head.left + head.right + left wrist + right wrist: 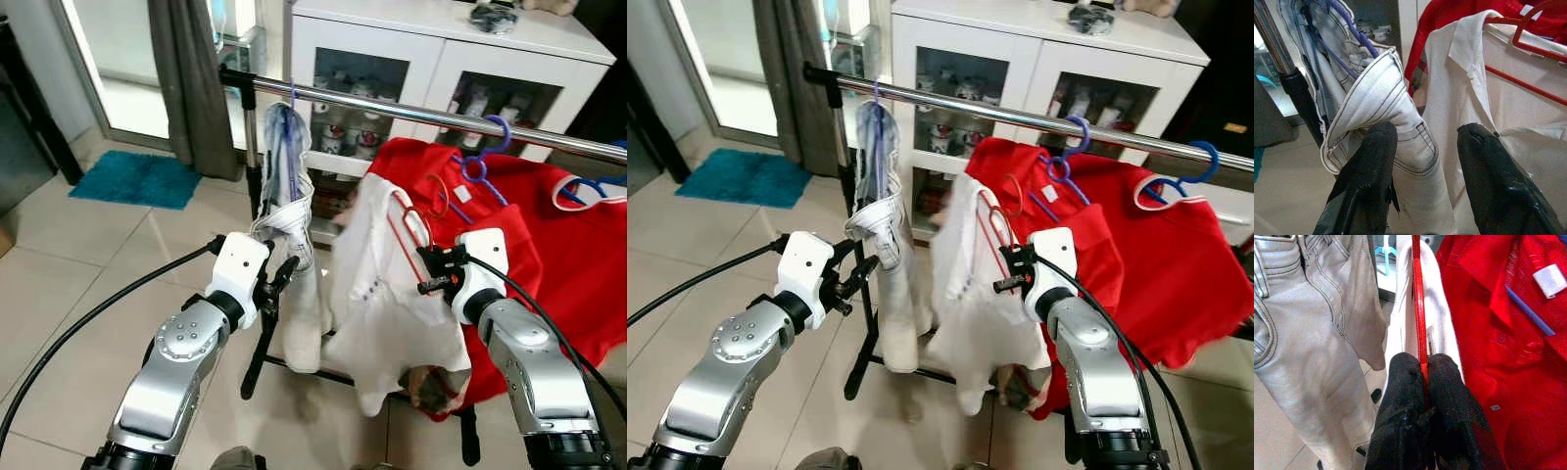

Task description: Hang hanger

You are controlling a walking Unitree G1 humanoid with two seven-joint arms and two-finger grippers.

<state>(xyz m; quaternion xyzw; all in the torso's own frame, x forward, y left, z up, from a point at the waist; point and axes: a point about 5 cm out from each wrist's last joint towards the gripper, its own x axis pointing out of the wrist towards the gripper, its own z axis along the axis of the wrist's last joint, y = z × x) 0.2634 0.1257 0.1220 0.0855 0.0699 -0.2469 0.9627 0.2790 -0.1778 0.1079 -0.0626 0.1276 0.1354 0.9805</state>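
The right gripper is squeezed tight on the red hanger, which carries a white shirt. The hanger is below the metal rail, not on it, and it leans, with its hook pointing up toward the rail and its long bar slanting down. The left gripper is open and empty beside the pale jeans (hung on a purple hanger). Red shirts hang just behind.
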